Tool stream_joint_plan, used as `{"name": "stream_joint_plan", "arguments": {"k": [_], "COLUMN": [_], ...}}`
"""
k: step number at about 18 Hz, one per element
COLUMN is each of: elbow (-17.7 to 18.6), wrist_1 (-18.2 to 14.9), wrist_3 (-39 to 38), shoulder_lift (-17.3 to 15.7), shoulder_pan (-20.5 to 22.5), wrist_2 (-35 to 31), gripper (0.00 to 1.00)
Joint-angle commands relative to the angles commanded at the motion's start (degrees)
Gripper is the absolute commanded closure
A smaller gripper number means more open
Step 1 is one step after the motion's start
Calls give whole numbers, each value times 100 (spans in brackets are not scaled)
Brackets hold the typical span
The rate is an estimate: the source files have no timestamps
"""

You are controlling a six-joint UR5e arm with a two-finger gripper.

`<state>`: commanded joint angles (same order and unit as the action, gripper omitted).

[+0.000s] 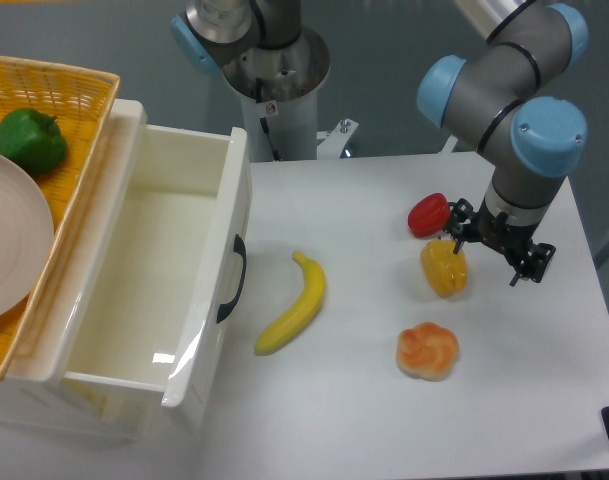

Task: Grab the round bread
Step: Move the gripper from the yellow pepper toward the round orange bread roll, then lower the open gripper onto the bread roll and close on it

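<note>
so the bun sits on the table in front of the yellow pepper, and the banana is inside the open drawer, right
Not quite. The camera view shows the banana on the table, beside the open drawer, not inside it. The bun does sit in front of the yellow pepper.

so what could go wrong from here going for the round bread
The gripper sits above the yellow pepper, not the round bread, so it might grab or knock the pepper. The red pepper is also close. The bread's domed top could slip if the grasp is off-centre.
</note>
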<state>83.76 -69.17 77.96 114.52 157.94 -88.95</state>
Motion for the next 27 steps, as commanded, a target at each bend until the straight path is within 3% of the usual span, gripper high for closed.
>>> {"name": "stream_joint_plan", "arguments": {"k": [5, 10, 14, 18, 27], "elbow": [52, 466, 448, 431, 439], "wrist_1": [9, 852, 949, 1388, 1424], "wrist_3": [-9, -44, -263, -641, -606], "shoulder_lift": [44, 61, 368, 878, 1063], "shoulder_pan": [-35, -26, -201, -501, -510], "wrist_2": [17, 70, 211, 185, 185], "gripper": [0, 0, 0, 0, 0]}}
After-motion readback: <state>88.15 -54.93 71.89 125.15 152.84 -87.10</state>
